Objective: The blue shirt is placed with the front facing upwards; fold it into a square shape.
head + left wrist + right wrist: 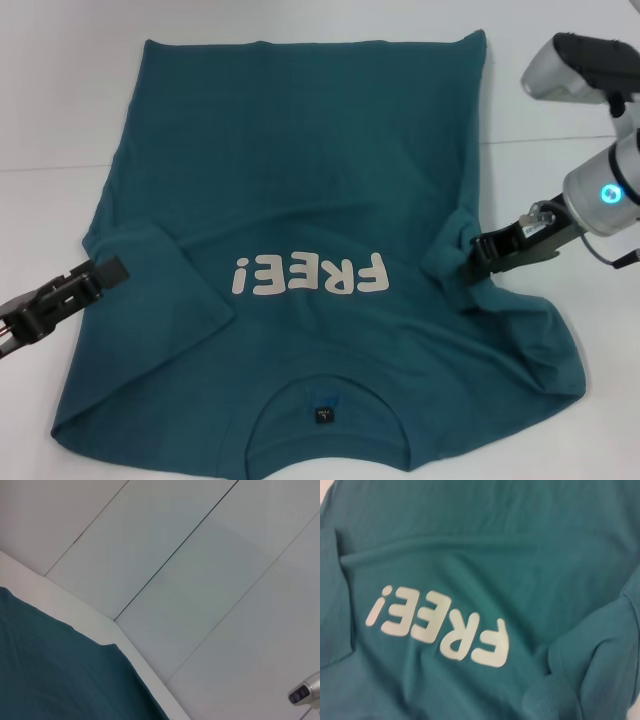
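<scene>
Folding stage: the blue shirt (300,200) lies front up on the white table (60,100), collar towards the robot and hem at the far edge; the left sleeve already looks turned in over the body, while the right sleeve is bunched, so I judge the side folds only partly done.
Shirt axis: long axis runs from near to far, straight away from the robot; the "FREE!" print (307,275) crosses it from side to side.
Right gripper: right gripper (472,258) sits at the shirt's right edge, level with the print, its dark fingers apparently pinched on a raised bunch of sleeve cloth, though the head view leaves the contact itself partly hidden.
Left gripper: left gripper (105,270) rests at the shirt's left edge, beside the folded sleeve; whether its fingers are parted or closed cannot be told.
Nearer arm: each gripper is at its own side; the right one is the one engaged.
Key relation: the shirt's midline lies inward, to the left of the right gripper, so its cloth would have to travel that way, across the long axis.
</scene>
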{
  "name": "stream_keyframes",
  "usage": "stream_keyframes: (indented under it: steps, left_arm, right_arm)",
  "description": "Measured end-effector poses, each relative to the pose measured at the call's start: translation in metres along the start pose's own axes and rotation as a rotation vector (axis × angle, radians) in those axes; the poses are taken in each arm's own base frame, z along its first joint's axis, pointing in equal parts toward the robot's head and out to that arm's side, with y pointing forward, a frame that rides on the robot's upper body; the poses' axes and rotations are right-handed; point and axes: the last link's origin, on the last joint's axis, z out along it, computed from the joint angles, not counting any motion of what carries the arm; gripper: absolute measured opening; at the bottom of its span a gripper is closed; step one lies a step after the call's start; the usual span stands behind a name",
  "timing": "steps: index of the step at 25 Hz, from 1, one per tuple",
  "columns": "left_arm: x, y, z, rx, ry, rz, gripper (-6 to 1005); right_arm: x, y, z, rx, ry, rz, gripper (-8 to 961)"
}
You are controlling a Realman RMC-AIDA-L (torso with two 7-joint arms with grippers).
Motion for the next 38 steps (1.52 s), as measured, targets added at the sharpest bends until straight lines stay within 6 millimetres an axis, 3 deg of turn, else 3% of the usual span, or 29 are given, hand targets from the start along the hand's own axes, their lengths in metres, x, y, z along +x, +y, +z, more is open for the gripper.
stream_keyframes:
  steps: [4, 9, 18, 25, 29, 38]
  left_arm:
    - [-0.001, 0.0, -0.001, 0.003, 0.001, -0.002, 933]
    - [-0.001, 0.0, -0.001, 0.004, 0.002, -0.002, 933]
    - [-0.001, -0.001, -0.002, 0.007, 0.002, -0.004, 933]
    - [-0.002, -0.001, -0.003, 0.01, 0.003, -0.006, 933]
    - [-0.002, -0.001, -0.003, 0.011, 0.003, -0.005, 933]
    - [-0.002, -0.001, -0.002, 0.01, 0.003, -0.005, 933]
  right_arm:
    - [-0.001, 0.001, 0.002, -0.003, 0.0, -0.014, 30]
    - [-0.002, -0.006, -0.002, 0.011, -0.01, -0.003, 127]
    - [-0.001, -0.025, -0.016, 0.058, -0.055, -0.011, 490]
    - [0.015, -0.043, -0.027, 0.067, -0.002, 0.026, 718]
    - [0.024, -0.04, -0.018, 0.006, 0.011, 0.044, 718]
    - [0.027, -0.007, 0.006, -0.229, 0.021, 0.022, 718]
